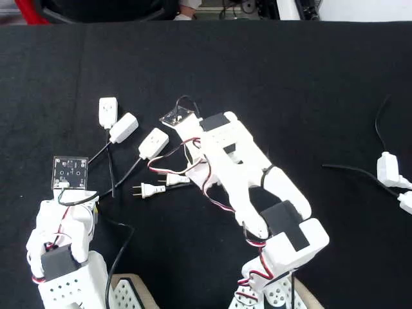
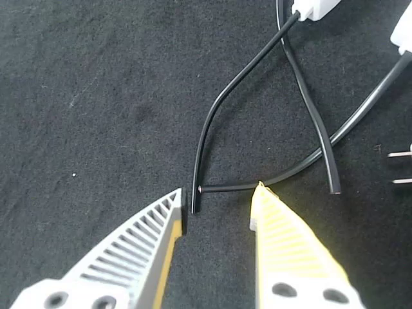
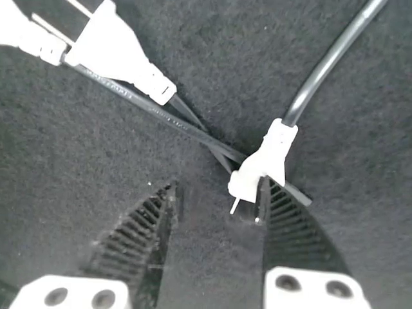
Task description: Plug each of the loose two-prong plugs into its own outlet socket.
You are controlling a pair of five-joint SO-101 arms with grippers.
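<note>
The right claw (image 3: pixel 215 193) is spread apart over the black desk (image 3: pixel 360 116). A small white two-prong plug (image 3: pixel 262 164) lies against one finger's tip, prongs bare, and a second white plug (image 3: pixel 119 55) lies beyond. The left claw (image 2: pixel 220 199) is also apart, with black cable (image 2: pixel 196 187) ends between its tips. White outlet sockets (image 1: pixel 123 127) lie farther ahead.

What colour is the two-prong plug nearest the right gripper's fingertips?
The plug is white, on a black cord; the right wrist view shows it best.
</note>
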